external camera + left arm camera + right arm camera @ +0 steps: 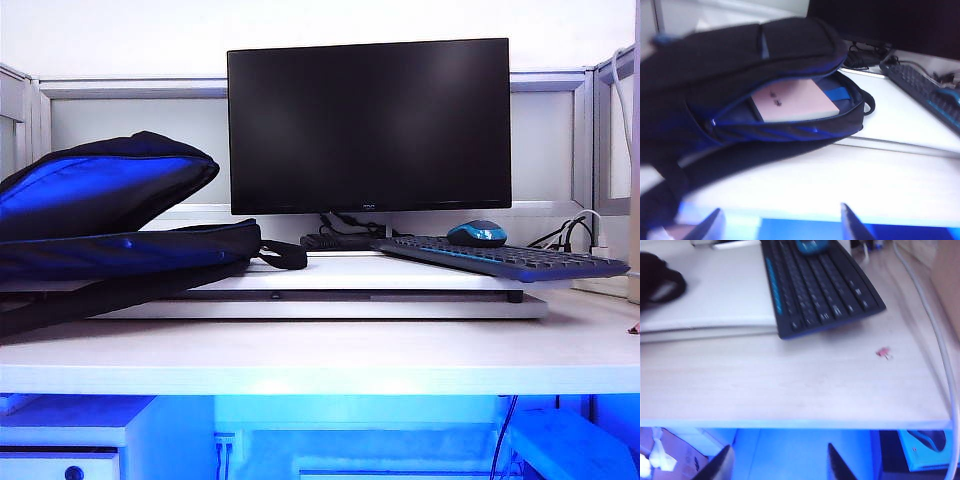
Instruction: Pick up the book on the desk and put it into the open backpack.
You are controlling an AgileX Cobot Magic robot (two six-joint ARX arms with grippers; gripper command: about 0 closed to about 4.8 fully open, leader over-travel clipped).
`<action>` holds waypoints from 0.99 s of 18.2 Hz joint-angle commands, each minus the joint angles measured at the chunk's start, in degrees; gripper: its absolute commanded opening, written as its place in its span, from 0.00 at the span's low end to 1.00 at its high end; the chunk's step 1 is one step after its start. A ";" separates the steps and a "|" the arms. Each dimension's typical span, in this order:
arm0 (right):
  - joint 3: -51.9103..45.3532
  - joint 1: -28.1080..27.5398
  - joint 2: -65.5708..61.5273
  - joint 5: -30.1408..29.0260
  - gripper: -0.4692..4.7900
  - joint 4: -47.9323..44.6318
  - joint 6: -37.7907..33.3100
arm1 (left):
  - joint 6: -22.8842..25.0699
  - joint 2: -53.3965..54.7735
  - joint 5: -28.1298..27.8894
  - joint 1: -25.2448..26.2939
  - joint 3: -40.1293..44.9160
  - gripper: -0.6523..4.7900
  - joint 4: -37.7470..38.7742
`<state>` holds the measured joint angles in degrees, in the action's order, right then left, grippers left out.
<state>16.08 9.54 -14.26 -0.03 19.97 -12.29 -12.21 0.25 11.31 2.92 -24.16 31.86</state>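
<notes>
Book (792,101) is seen inside the backpack (740,60); left gripper (780,222) and right gripper (777,462), fingers parted and empty, should be drawn clear below the counter (790,385) edge.

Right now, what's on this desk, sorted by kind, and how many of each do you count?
Backpack: 1
Book, inside the backpack: 1
Monitor: 1
Keyboard: 1
Mouse: 1
White platform board: 1
Total: 6
Both grippers, left and right, hang empty off the desk's front edge.
</notes>
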 commanded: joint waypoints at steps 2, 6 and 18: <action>-2.86 0.02 0.31 0.28 0.52 -5.49 -1.25 | -2.89 0.00 -3.65 0.07 3.37 0.68 -4.81; -7.10 0.02 0.76 0.52 0.50 -8.46 -1.22 | -2.82 -0.02 -3.76 0.07 7.17 0.68 -9.44; -13.68 0.02 2.69 0.52 0.13 -11.89 -1.36 | 3.28 -0.02 7.89 0.02 18.14 0.38 -15.98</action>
<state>2.22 9.56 -12.36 0.27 9.72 -13.50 -10.37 0.23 17.45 2.92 -6.04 16.73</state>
